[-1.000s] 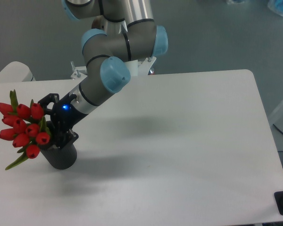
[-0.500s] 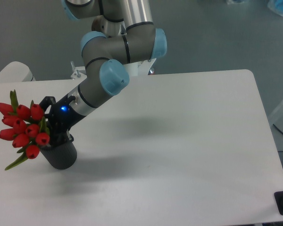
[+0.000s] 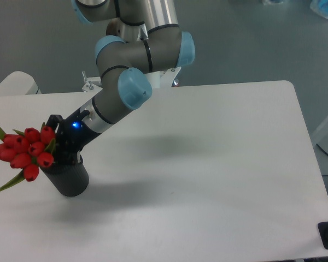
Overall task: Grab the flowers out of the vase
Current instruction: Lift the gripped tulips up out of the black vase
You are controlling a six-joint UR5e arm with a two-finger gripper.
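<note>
Pincer seemingly grips glossy red flowers above ribbed cylindrical vase.

Even, bright overhead light; soft shadows on the table; image slightly soft.

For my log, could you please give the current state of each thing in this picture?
flowers: bunched, leaning left over the vase mouth, stems hidden.
vase: upright on the table.
gripper: at the flower stems by the vase mouth; jaws too hidden to judge.
</note>
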